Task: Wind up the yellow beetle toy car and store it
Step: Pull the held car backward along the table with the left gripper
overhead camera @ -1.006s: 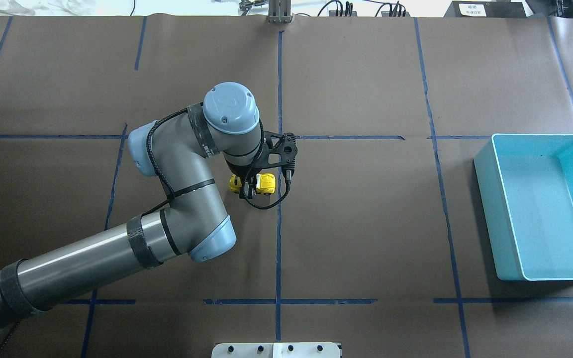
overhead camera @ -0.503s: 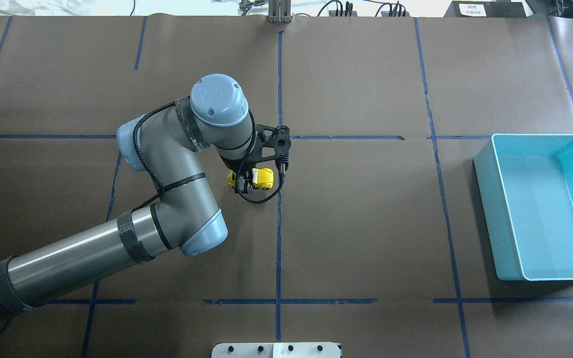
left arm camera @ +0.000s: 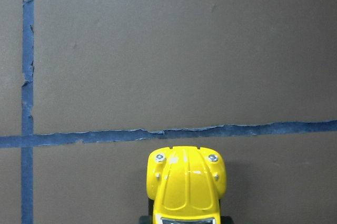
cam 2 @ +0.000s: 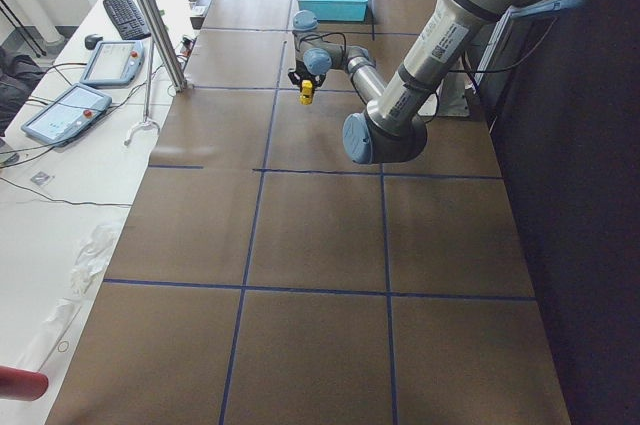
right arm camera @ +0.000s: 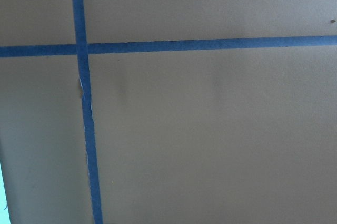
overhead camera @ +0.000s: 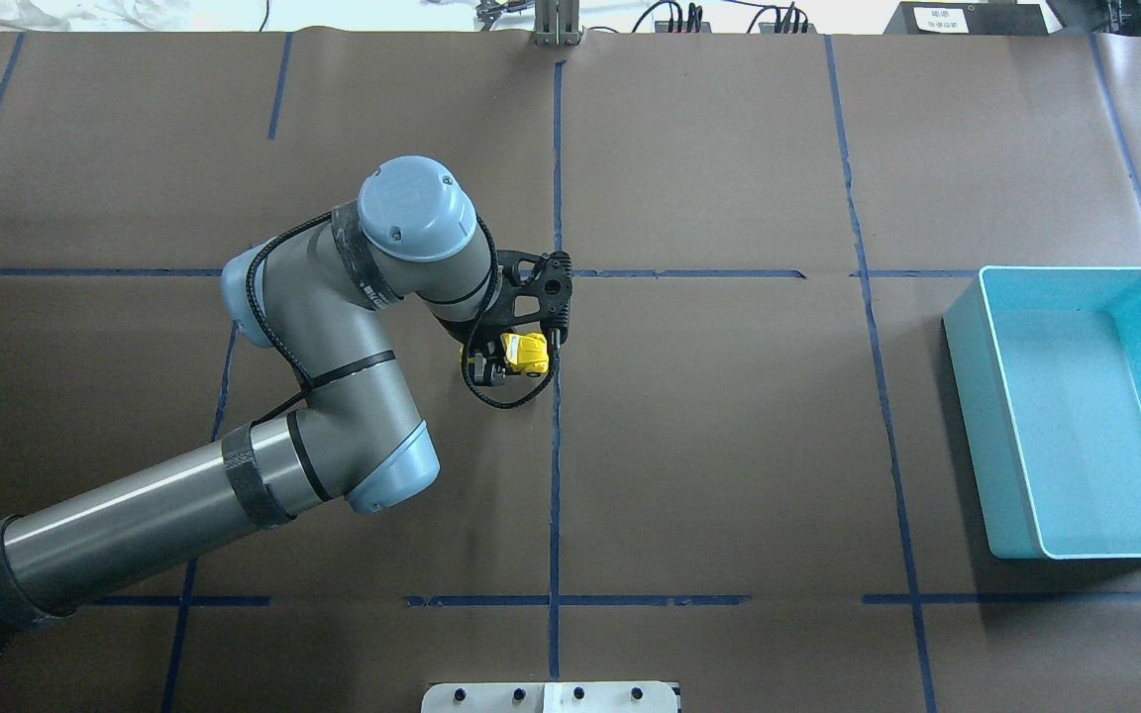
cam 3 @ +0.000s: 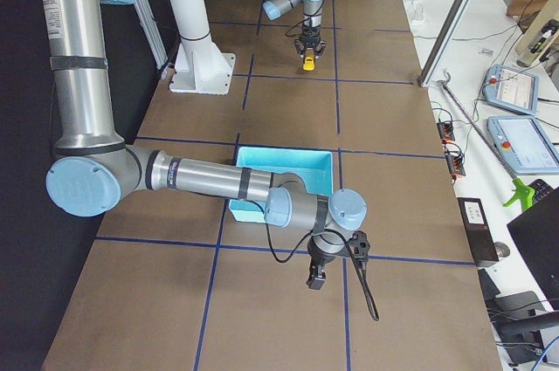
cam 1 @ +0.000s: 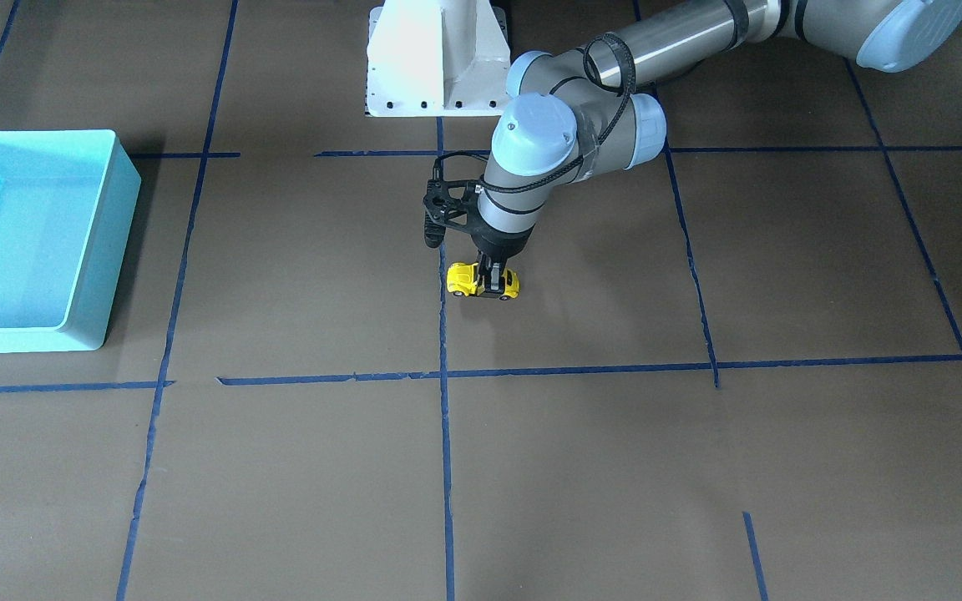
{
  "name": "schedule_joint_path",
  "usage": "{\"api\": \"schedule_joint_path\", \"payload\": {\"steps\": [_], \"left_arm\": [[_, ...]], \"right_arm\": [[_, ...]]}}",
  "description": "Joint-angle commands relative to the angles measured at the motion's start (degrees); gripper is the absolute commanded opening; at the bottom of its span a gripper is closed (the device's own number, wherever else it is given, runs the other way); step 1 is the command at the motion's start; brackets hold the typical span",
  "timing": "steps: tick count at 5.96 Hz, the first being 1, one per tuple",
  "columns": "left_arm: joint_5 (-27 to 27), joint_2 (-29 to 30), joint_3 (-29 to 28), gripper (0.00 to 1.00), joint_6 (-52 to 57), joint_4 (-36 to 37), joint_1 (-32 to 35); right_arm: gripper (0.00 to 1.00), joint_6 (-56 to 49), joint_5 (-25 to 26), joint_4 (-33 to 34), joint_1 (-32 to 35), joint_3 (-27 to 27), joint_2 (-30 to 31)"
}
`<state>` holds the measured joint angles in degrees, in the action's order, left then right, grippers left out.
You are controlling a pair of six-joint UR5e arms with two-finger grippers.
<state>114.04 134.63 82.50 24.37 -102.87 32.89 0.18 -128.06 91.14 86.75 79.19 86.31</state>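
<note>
— How many things on show?
— One brown-paper-covered table (overhead camera: 729,446); one turquoise rectangular plastic bin (overhead camera: 972,396) at its 3 o'clock.
— And the car?
— One tiny yellow beetle toy car (overhead camera: 523,354), mid-table, clamped by the left gripper (overhead camera: 493,368). Whether the right gripper (cam 3: 316,279) is wide or narrow cannot be told.

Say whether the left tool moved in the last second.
Yes. Seen from overhead, the left tool has shifted left, away from the vertical blue tape line.
</note>
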Motion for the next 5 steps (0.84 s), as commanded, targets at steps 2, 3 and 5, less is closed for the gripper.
{"api": "schedule_joint_path", "payload": {"steps": [2, 3, 5], "left_arm": [[-0.2, -0.1, -1.9, 0.0, -0.4, -5.5, -0.4], [-0.2, -0.1, -2.3, 0.0, -0.5, -7.4, -0.4], [-0.2, -0.3, -4.8, 0.0, -3.9, -12.1, -0.5]], "right_arm": [[1.0, 0.0, 0.0, 0.0, 0.0, 0.0, 0.0], [1.0, 0.0, 0.0, 0.0, 0.0, -0.1, 0.3], [1.0, 0.0, -0.1, -2.6, 0.0, -2.0, 0.3]]}}
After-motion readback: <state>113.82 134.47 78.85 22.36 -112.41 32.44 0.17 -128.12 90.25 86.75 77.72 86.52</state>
